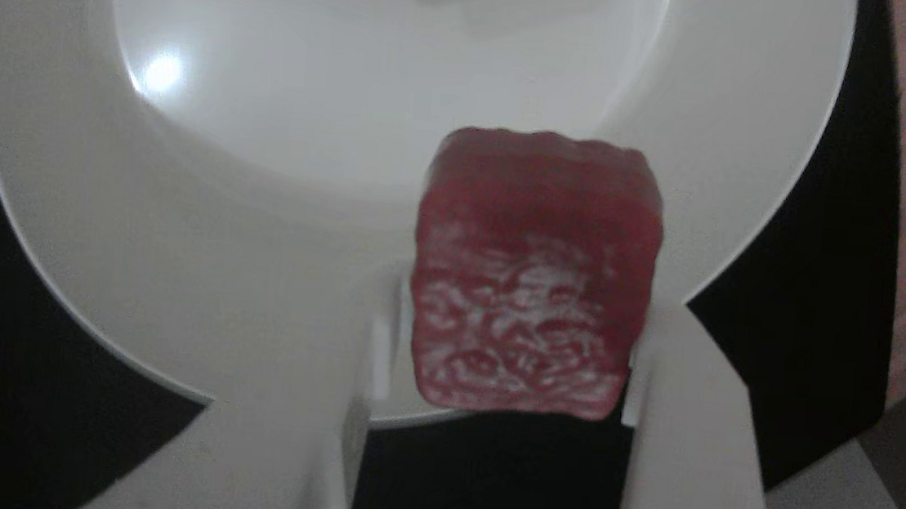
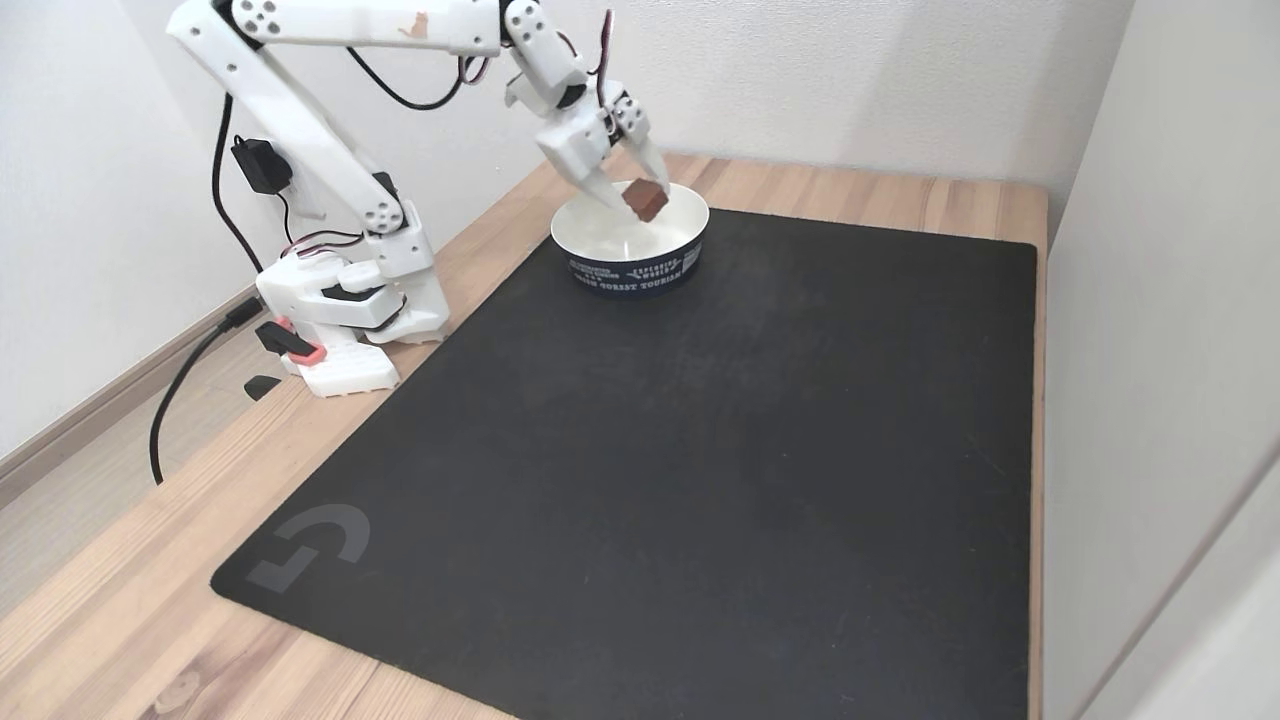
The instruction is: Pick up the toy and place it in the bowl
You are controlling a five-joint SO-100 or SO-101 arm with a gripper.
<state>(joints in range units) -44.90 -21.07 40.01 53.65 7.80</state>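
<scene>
The toy [image 1: 533, 274], a dark red chunky block with whitish flecks, hangs in the air over the white inside of the bowl [image 1: 56, 195]. My white gripper [image 1: 527, 298] is shut on the toy, one finger on each side of its lower part. In the fixed view the toy [image 2: 645, 201] sits between the fingertips of the gripper [image 2: 637, 192], at about rim height over the right half of the bowl [image 2: 630, 272]. That bowl is white inside with a dark band and lettering outside. It holds nothing that I can see.
The bowl stands at the far edge of a large black mat [image 2: 700, 440] on a wooden table [image 2: 120, 610]. The arm's base [image 2: 345, 320] stands left of the mat with cables. A wall panel [image 2: 1180, 300] closes the right side.
</scene>
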